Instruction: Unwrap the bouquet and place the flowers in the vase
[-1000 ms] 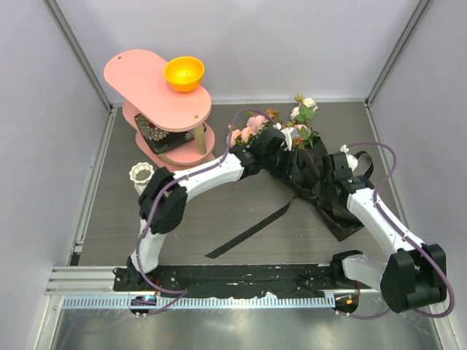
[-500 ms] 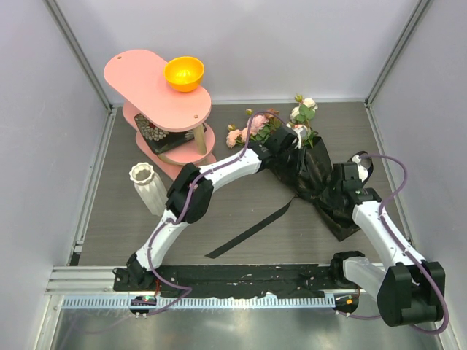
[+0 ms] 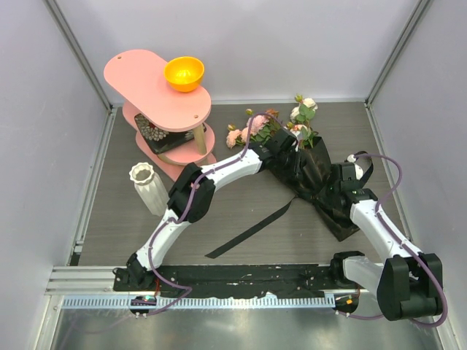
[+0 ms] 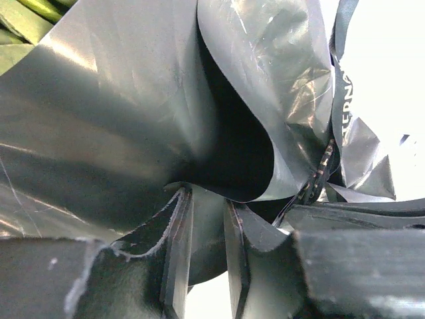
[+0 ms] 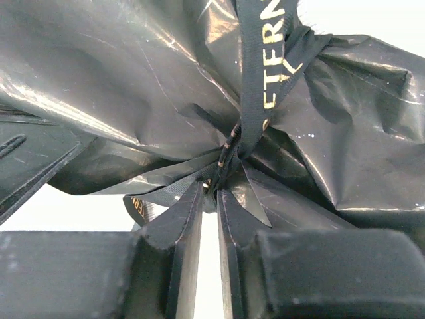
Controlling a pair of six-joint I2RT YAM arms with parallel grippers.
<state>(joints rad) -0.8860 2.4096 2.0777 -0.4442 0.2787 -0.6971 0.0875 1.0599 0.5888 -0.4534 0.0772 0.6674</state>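
The bouquet lies at the back right, its black wrapping sheet crumpled. The flowers, pink and cream, stick out of its far end, with more blooms behind. My left gripper is on the upper part of the wrap; in the left wrist view that gripper has a fold of the sheet between its fingers. My right gripper pinches the black ribbon at its knot, at the narrow end of the cone. The white vase stands upright at the left.
A pink two-tier stand at the back left carries an orange bowl. A loose black ribbon strip lies on the table in front of the bouquet. Grey walls close in both sides.
My left arm has reached further right over the bouquet, its elbow swinging off the vase, and its fingers have closed in on the sheet. The right wrist shifted slightly.
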